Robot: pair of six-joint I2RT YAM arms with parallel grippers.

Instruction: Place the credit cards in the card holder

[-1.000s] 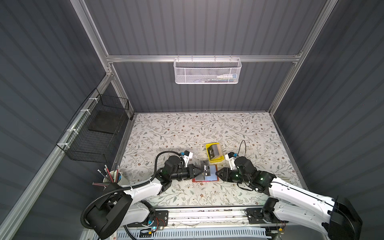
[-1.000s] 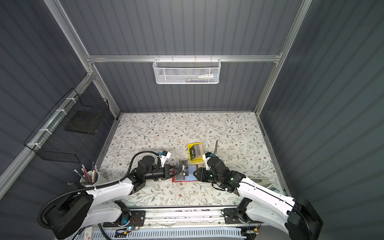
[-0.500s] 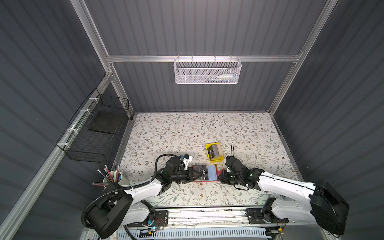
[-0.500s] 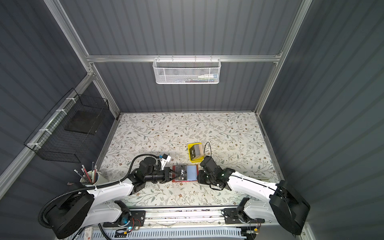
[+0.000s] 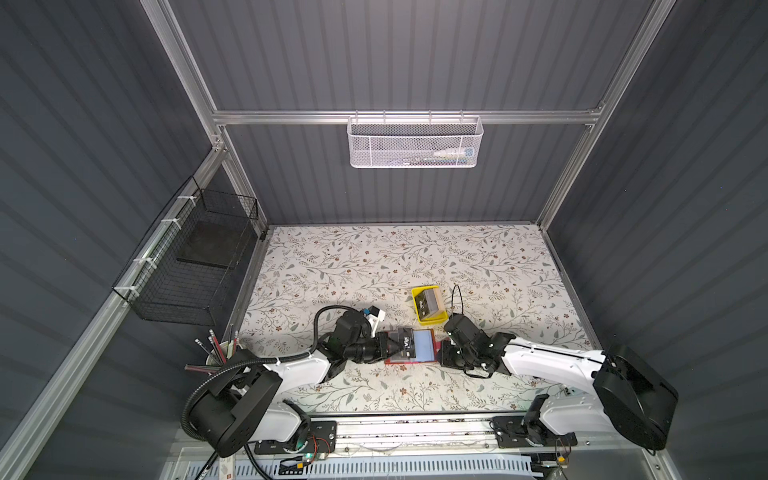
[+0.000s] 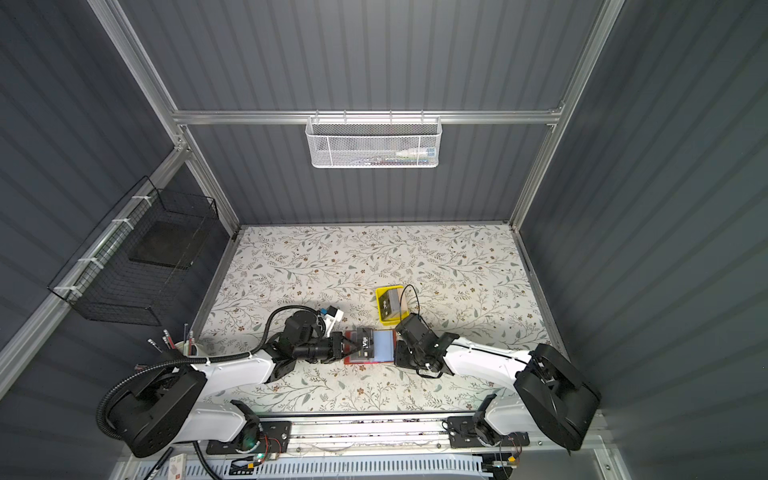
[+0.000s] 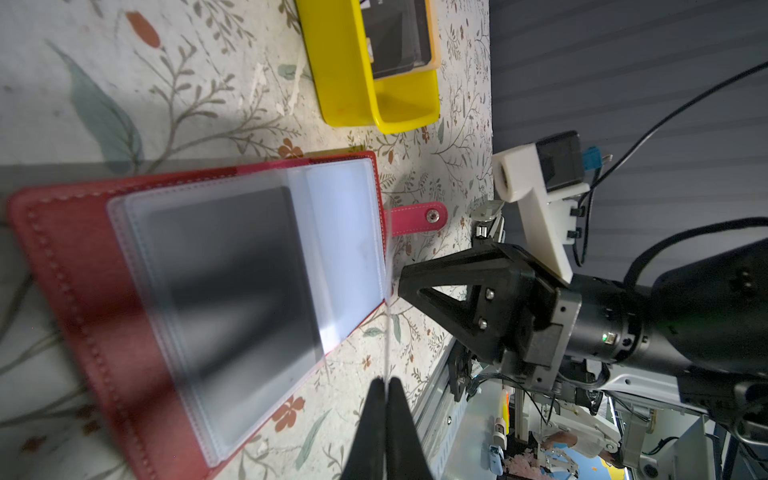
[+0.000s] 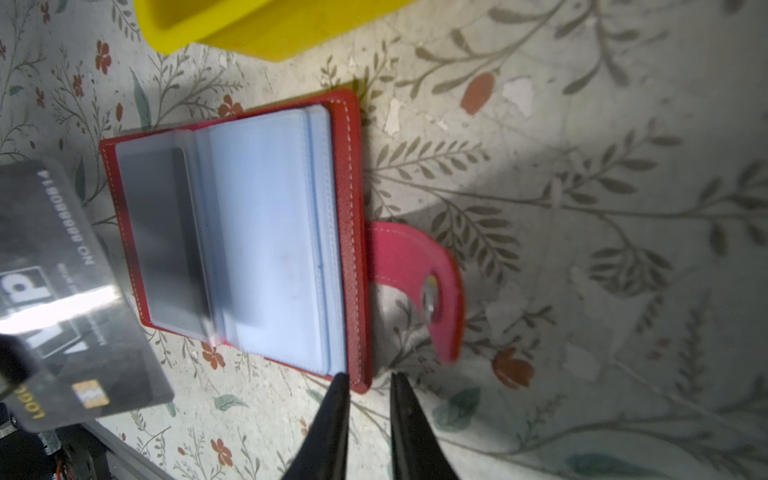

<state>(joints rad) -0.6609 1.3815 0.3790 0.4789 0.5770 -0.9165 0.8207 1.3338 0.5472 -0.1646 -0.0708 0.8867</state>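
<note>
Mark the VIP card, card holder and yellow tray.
VIP card (image 5: 408, 345): in a top view, on its black face by the lettering.
card holder (image 8: 355, 216): right wrist view, on the red cover's edge.
yellow tray (image 7: 345, 75): left wrist view, on its outer side wall.

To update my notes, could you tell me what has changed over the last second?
The right gripper narrowed its jaws at the strap edge of the card holder, its arm folding in. The left gripper still clamps the black card over the open holder; the yellow tray stayed put.
</note>
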